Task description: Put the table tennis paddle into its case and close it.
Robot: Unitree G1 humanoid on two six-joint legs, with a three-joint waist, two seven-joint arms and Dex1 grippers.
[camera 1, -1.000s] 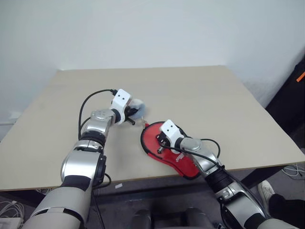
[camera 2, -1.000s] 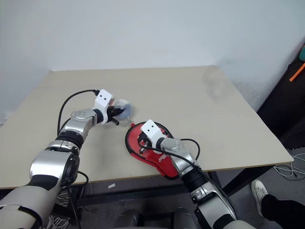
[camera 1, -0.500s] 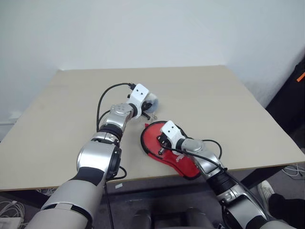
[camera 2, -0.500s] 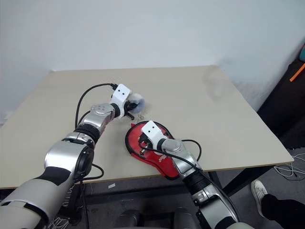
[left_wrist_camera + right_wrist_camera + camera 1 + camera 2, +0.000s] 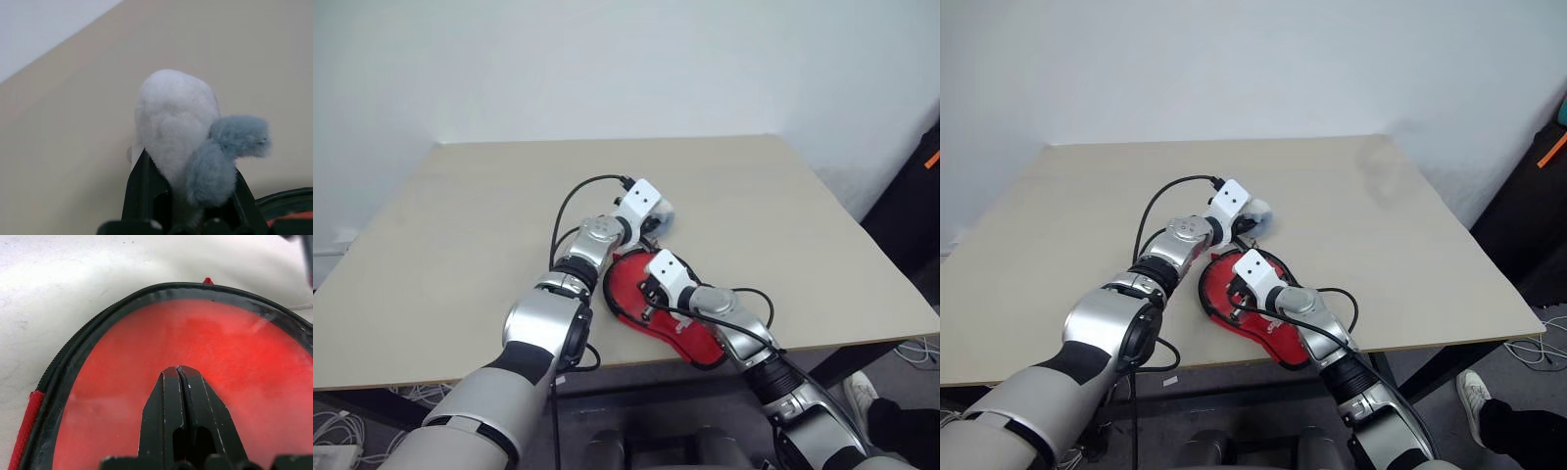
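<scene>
Right now I see the case [image 5: 651, 308] lying flat on the table [image 5: 460, 255], near the front edge and a bit right of the middle. It is red with a black rim. Its round end points toward the middle of the table and its thin end points to the front edge. Through the clear panel in my right wrist view I see red, so the paddle [image 5: 205, 347] looks to be inside, but I cannot tell for sure.

My right gripper [image 5: 180, 373] is over the round part of the case. Its two black fingers are pressed together with nothing between them. The tips look like they rest on the clear panel, but I cannot be sure they touch.

My left gripper [image 5: 188, 196] is just past the round end of the case. Its fingers are squeezed on a small fluffy toy [image 5: 178, 122] that is white with grey-blue bits. The toy sticks out past the fingertips, above the table top.

A black cable [image 5: 576, 196] loops up from my left wrist.
</scene>
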